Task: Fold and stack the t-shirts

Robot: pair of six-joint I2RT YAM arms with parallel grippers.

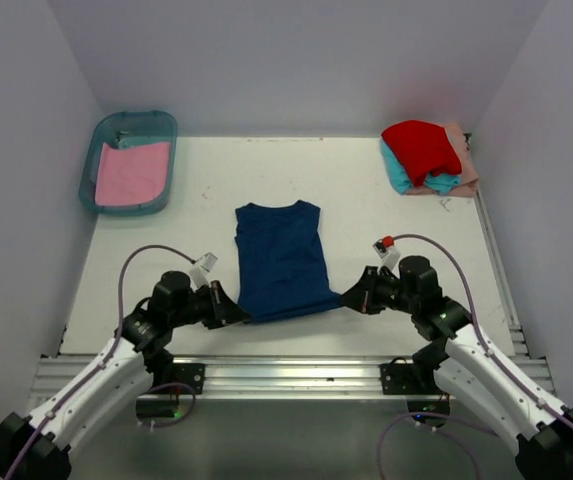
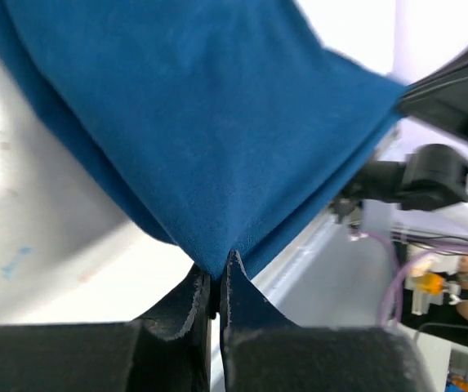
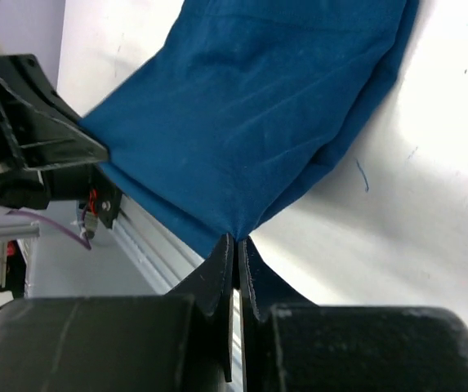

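The blue t-shirt lies in the middle of the white table. It is spread out. Its neck hole points to the far side, and its bottom edge points to the two arms.

The left gripper has the near left corner of the blue t-shirt. Its two fingers are pressed tight together with the cloth pinched between them. In the left wrist view, the cloth comes down to a point right at the fingertips.

The right gripper has the near right corner. Its fingers are also squeezed together on the cloth. In the right wrist view, the blue corner goes into the thin crack between the fingertips. The bottom edge of the shirt runs from one gripper to the other, and both grippers are lifted above the table.

Far off to the right, at the back corner of the table, there is a small pile of shirts. A red t-shirt is on top. A teal t-shirt sticks out under it. A peach t-shirt is at the bottom.

At the back left corner sits a see-through teal bin. A pink t-shirt lies inside it.
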